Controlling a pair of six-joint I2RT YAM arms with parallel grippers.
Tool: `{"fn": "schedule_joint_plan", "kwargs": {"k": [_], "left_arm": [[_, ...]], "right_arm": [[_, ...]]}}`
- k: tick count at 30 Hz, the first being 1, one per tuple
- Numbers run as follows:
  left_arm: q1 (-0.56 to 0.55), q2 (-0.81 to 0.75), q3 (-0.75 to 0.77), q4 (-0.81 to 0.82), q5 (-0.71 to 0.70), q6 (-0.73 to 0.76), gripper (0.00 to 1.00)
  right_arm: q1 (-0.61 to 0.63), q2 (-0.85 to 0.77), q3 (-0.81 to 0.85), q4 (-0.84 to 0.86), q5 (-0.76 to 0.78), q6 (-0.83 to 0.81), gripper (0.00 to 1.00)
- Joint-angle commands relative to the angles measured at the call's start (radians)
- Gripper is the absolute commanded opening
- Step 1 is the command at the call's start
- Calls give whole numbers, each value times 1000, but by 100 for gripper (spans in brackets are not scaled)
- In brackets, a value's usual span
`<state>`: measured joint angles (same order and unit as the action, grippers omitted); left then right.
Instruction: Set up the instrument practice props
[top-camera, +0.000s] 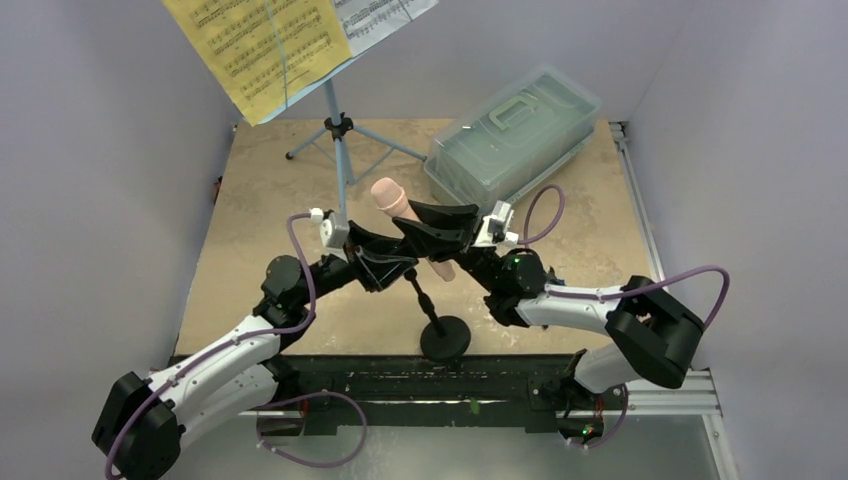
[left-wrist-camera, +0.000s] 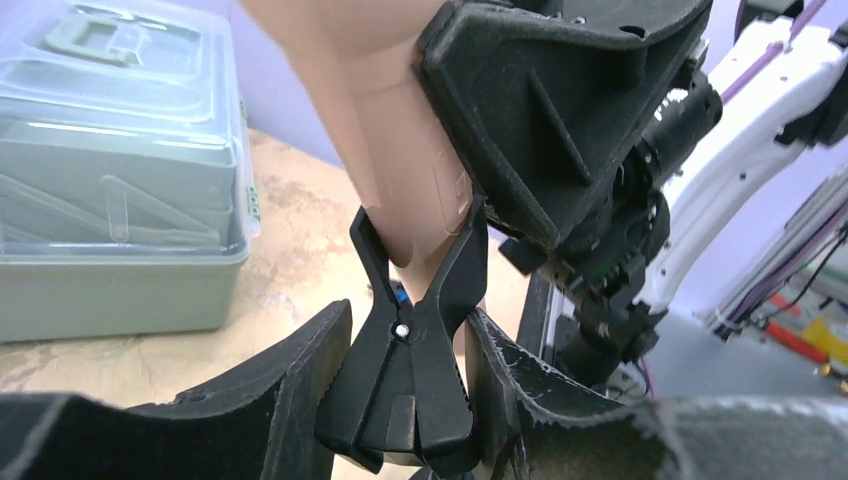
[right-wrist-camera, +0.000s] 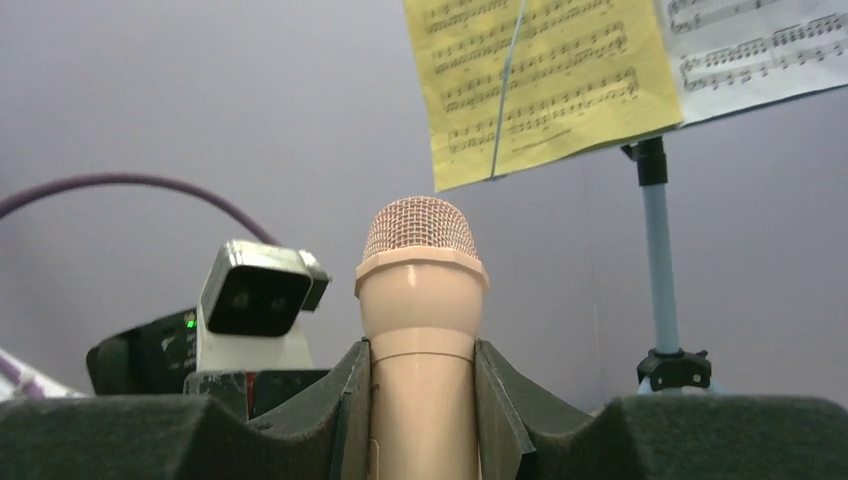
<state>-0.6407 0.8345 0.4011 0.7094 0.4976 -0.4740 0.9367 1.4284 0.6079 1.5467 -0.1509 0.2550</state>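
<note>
Here's the peach-pink toy microphone (right-wrist-camera: 420, 300), mesh head up, lifted off the table (top-camera: 270, 200) near its middle, where the two arms meet. The right gripper (right-wrist-camera: 421, 360) has it clamped by the body, one finger tight on each side. Its tapered lower end sits between the spread jaws of the black clip (left-wrist-camera: 400, 400) at the top of the short mic stand (top-camera: 445, 338). The left gripper (left-wrist-camera: 405, 330) is squeezed on that clip, its fingers pressing the handles from either side. The stand's round base hangs above the table by the near edge, between the arm bases, and its stem leans up and left to the clip. Further back on the left stands the light blue music stand (top-camera: 340, 150), carrying a yellow sheet (top-camera: 265, 45) and a white sheet (top-camera: 385, 15) side by side. Back right, a clear lidded box (top-camera: 515, 130) rests on the table, well apart from the grippers.
</note>
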Motion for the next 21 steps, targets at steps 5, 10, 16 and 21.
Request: {"fn": "schedule_joint_plan", "kwargs": {"k": [5, 10, 16, 21], "left_arm": [[-5, 49, 51, 509, -78, -221, 0], [-5, 48, 77, 455, -51, -208, 0], [-4, -18, 136, 172, -65, -36, 0], [-5, -59, 191, -45, -106, 94, 0]], "right_arm": [[103, 75, 74, 303, 41, 86, 0], [103, 72, 61, 303, 56, 96, 0], [101, -51, -58, 237, 193, 29, 83], [91, -320, -100, -206, 371, -66, 99]]}}
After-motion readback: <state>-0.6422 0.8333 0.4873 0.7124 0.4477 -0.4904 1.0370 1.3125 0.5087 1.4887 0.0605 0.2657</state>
